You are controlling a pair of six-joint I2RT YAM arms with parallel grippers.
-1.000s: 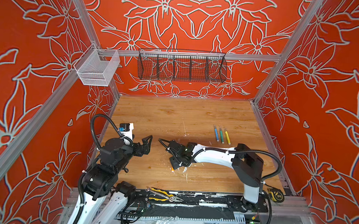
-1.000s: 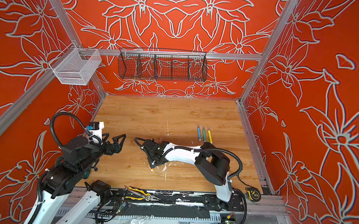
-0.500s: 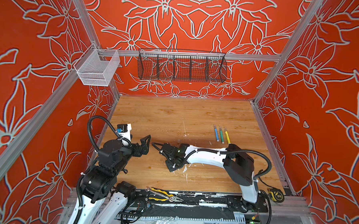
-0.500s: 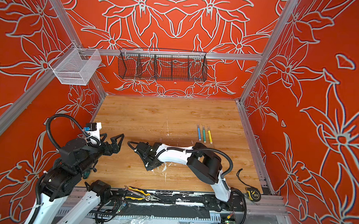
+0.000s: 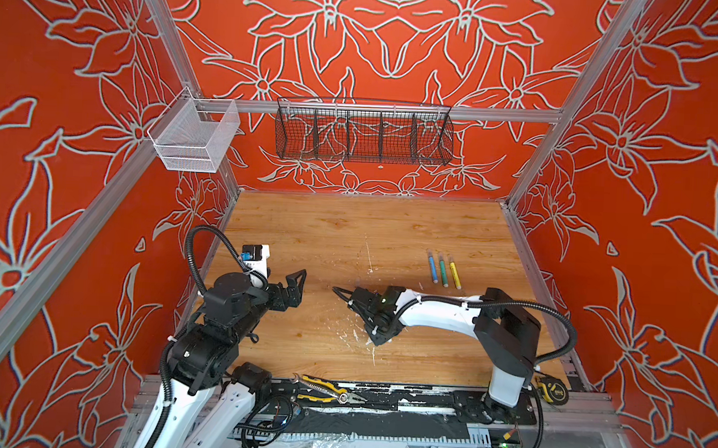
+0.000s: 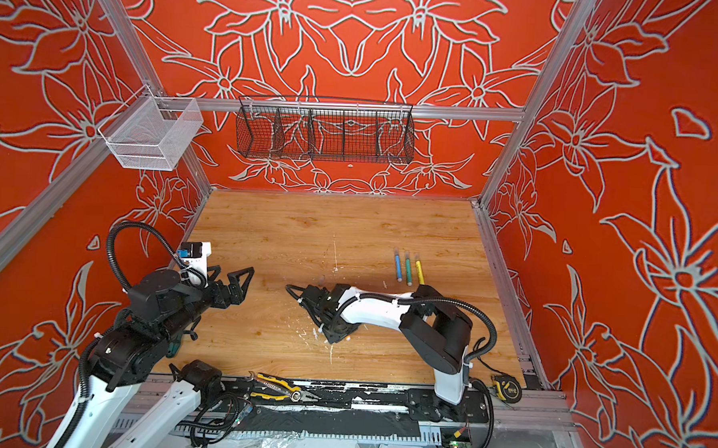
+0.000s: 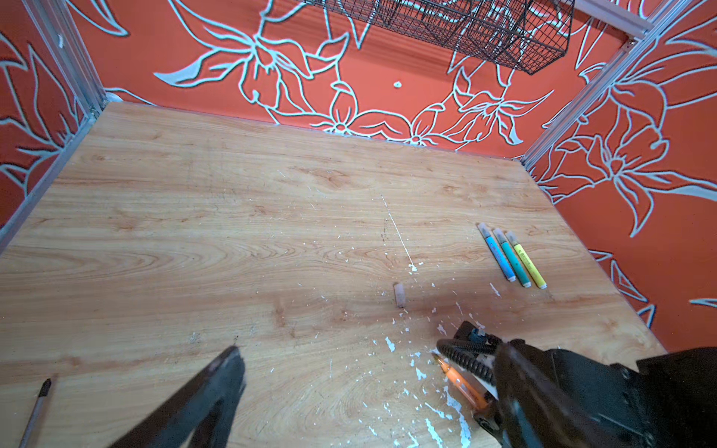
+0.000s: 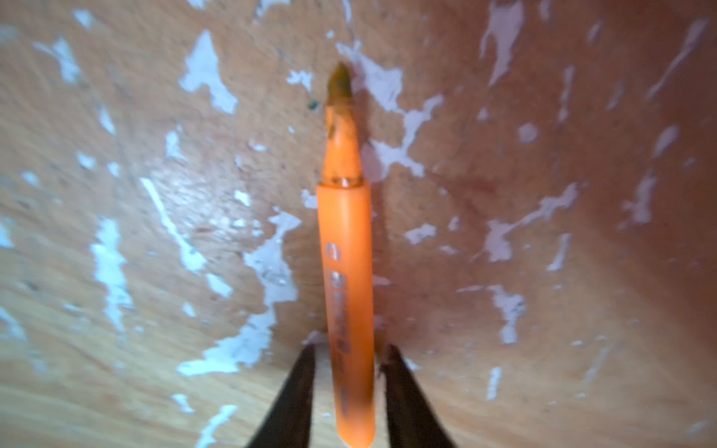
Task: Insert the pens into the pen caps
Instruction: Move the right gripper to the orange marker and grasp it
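An orange pen (image 8: 345, 252) lies uncapped on the wood table, its tip pointing away from my right gripper (image 8: 351, 351). That gripper stands open and straddles the pen's rear end, with a slim gap on each side. The left wrist view shows this orange pen (image 7: 461, 384) under the right wrist. One clear pen cap (image 7: 399, 294) lies alone on the table beyond it. Blue (image 5: 433, 266), green (image 5: 442, 271) and yellow (image 5: 454, 273) pens lie side by side at the right. My left gripper (image 5: 294, 286) hovers wide open and empty at the left, apart from everything.
White flecks (image 5: 356, 337) litter the wood around the right gripper (image 5: 379, 338). Yellow-and-black pliers (image 5: 325, 392) and a tape measure (image 5: 552, 389) sit on the front rail. A black wire basket (image 5: 363, 136) and a white mesh basket (image 5: 194, 139) hang on the walls.
The right arm slid a little to the left and then back to the right, its jaws staying over the orange pen. The left arm has barely moved.
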